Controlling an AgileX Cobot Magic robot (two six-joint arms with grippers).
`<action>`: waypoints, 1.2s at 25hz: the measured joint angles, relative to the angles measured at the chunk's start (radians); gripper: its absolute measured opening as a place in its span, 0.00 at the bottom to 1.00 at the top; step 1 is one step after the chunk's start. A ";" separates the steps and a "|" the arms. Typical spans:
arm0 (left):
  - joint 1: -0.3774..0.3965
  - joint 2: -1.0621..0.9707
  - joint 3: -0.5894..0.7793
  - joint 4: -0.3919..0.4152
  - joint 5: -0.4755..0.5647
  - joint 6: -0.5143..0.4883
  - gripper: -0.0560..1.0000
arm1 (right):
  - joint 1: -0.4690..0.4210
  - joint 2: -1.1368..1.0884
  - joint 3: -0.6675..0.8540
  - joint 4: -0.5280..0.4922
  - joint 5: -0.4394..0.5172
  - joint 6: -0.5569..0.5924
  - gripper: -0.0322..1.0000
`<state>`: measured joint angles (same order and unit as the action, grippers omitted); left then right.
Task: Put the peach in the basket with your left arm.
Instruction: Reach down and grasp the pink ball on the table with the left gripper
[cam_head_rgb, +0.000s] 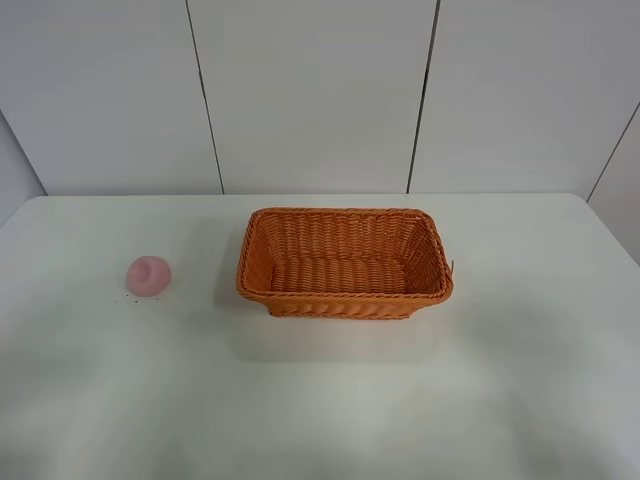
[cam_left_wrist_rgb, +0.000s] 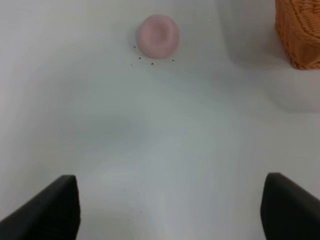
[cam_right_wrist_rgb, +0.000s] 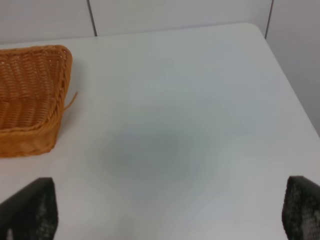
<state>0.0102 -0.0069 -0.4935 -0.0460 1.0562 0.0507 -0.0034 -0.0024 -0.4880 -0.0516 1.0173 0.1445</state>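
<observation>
Peach (cam_head_rgb: 148, 275) left of basket (cam_head_rgb: 345, 262); left gripper (cam_left_wrist_rgb: 170, 200), right gripper (cam_right_wrist_rgb: 170, 200) spread, wrist views only.

Holds the left gripper (cam_left_wrist_rgb: 170, 210) spread wide, with only the blunt tips of its 2 dark fingers (cam_left_wrist_rgb: 47, 210) showing at opposite edges of the left wrist view, camera pitched steeply downward. Holds the right gripper (cam_right_wrist_rgb: 165, 212) just as wide, 2 dark, mesh-textured fingertips (cam_right_wrist_rgb: 30, 212) showing at opposite edges of the right wrist view, angled forward and down.
</observation>
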 joint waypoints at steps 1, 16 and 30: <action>0.000 0.000 0.000 0.000 0.000 0.000 0.85 | 0.000 0.000 0.000 0.000 0.000 0.000 0.70; 0.000 0.031 -0.056 -0.016 -0.073 0.000 0.85 | 0.000 0.000 0.000 0.000 0.000 0.000 0.70; 0.000 0.971 -0.432 -0.042 -0.270 0.080 0.85 | 0.000 0.000 0.000 0.000 0.000 0.000 0.70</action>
<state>0.0102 0.9645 -0.9258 -0.0885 0.7861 0.1305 -0.0034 -0.0024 -0.4880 -0.0516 1.0173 0.1445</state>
